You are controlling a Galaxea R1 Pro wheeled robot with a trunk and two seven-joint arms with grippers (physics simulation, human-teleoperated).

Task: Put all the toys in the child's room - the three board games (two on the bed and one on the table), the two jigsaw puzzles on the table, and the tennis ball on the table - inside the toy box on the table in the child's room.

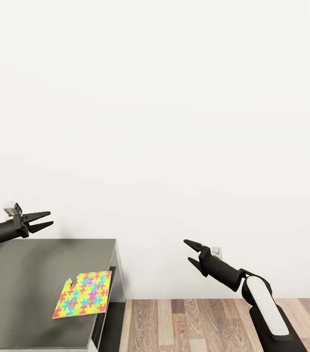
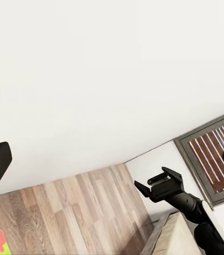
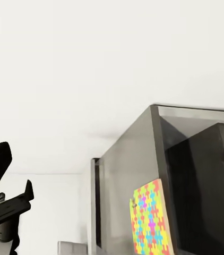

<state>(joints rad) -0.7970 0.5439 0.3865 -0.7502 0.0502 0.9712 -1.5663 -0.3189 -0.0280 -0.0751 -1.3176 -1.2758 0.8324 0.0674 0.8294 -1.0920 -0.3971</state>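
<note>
The thin, flat, multicoloured jigsaw puzzle [image 1: 82, 294] lies near the grey tabletop's [image 1: 23, 274] right edge, where a clumsy approach by the spread, empty left claw [image 1: 44, 220] or right claw [image 1: 189, 252] could push it off.

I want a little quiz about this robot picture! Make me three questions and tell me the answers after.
1. True or false: the jigsaw puzzle lies flat on the grey desk.
2. Which gripper is above the desk: A) left gripper B) right gripper?
3. Fill in: both grippers are ____ and hold nothing.

Key: 1 true; 2 A, since the right one hangs over the wood floor; 3 open.
</note>
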